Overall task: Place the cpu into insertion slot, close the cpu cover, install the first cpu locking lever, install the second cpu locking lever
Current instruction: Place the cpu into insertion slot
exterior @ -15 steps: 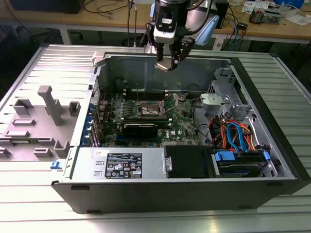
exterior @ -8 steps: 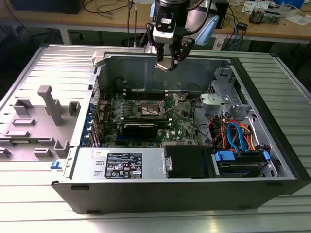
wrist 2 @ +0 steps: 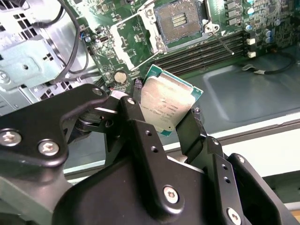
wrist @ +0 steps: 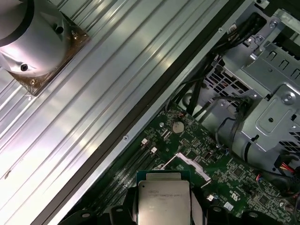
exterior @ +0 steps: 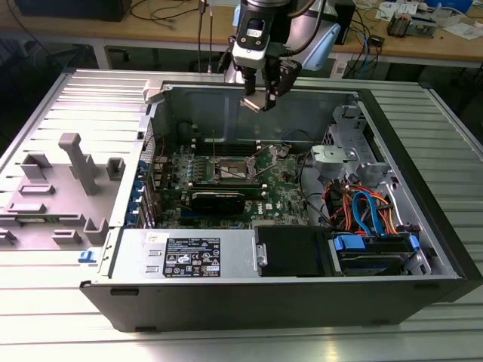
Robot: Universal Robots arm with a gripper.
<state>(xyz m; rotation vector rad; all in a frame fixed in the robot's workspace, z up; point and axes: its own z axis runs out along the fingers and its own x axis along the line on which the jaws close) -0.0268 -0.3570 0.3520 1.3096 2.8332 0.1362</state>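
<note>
Exterior view | ribbed metal tbl (exterior: 226, 341) | wood bench (exterior: 166, 32) bkgd | fingers (exterior: 284, 78) grip cpu (exterior: 256, 102)

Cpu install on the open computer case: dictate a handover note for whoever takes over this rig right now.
End effector: shut on the cpu, gripping it by two opposite edges. It is in the air over the far side of the open case in the exterior view.
Insertion slot: on the green board, empty, dark centre exposed.
Done: the cpu is picked up and held.
Left: the cpu is not yet seated, so the closing step and both locking steps are not done.
</note>
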